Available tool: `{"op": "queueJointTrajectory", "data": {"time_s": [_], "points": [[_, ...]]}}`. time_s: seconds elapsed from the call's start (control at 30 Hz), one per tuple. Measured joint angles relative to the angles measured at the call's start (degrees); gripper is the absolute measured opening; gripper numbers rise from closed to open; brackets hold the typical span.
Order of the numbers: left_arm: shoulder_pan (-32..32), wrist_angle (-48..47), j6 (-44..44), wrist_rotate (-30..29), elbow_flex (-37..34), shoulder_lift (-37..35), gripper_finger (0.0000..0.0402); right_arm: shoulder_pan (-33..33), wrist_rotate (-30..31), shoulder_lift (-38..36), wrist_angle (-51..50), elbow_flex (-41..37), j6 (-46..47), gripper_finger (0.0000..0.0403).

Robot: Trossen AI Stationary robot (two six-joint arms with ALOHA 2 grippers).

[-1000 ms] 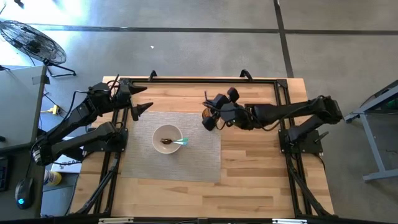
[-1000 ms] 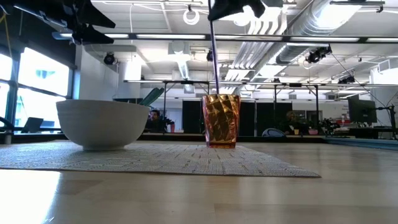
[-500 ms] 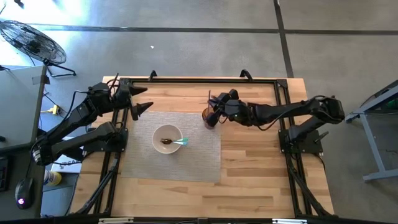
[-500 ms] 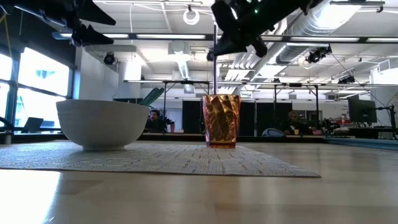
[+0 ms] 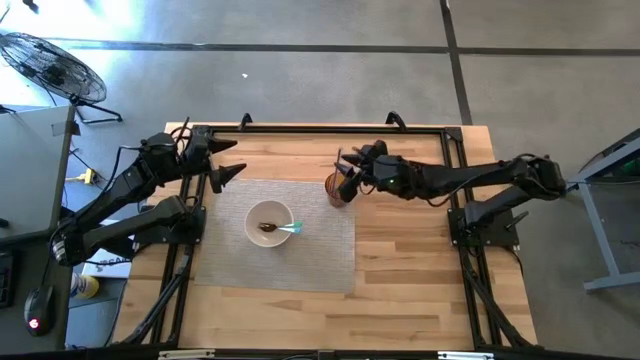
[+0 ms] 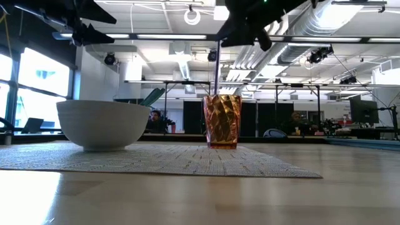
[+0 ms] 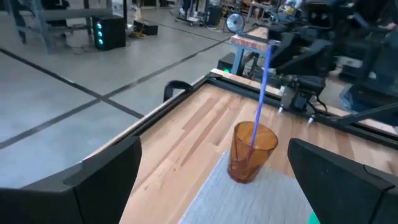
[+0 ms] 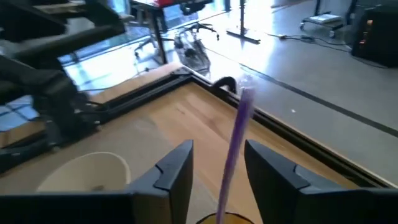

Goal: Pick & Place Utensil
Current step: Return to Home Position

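A purple utensil (image 7: 261, 93) stands handle-up in the orange cup (image 5: 337, 190) at the grey placemat's (image 5: 320, 250) far right corner, leaning on the cup's rim. My right gripper (image 5: 346, 180) hovers just above and to the right of the cup, open. In the right wrist view its fingers stand on either side of the purple handle (image 8: 239, 124) without touching it. My left gripper (image 5: 238, 157) waits open and empty above the mat's far left corner. A white bowl (image 5: 270, 222) on the mat holds a teal utensil (image 5: 290, 228).
The black frame rail (image 5: 320, 130) runs along the table's far edge behind the cup. Bare wood (image 5: 400, 270) lies to the right of and in front of the mat. The bowl stands about a hand's width left of and nearer than the cup.
My right gripper has come down over the cup with the purple utensil, then drawn back slightly toward the table's right. The utensil has sunk into the cup and now stands there, its handle top free of the gripper.
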Motion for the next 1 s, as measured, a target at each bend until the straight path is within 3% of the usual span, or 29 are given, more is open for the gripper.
{"op": "queueJointTrajectory", "data": {"time_s": [0.2,0.4,0.67,0.8,1.0], "points": [[0.0,2.93,-0.62,-1.22,-2.17,-1.46,0.0399,0.07,-2.78,-7.4,-4.95,0.0,-2.91,0.0149],[0.0,7.2,-3.76,-1.27,-7.06,-6.59,0.0399,0.67,-2.67,-15.76,-17.01,0.04,-3.26,0.014],[-0.02,4.23,-6.76,0.68,-10.13,-16.95,0.0399,4.98,-4.27,-19.11,-28.37,0.02,-3.16,0.0118],[-0.02,4.23,-9.71,-0.14,-13.43,-22.57,0.0399,8.77,-6.3,-19.3,-23.14,-3.46,-4.88,0.0098],[-0.07,9.09,-11.11,0.32,-18.19,-22.95,0.0399,12.31,-15.55,-21.51,-4.05,-18.95,-6.71,0.0055]]}}
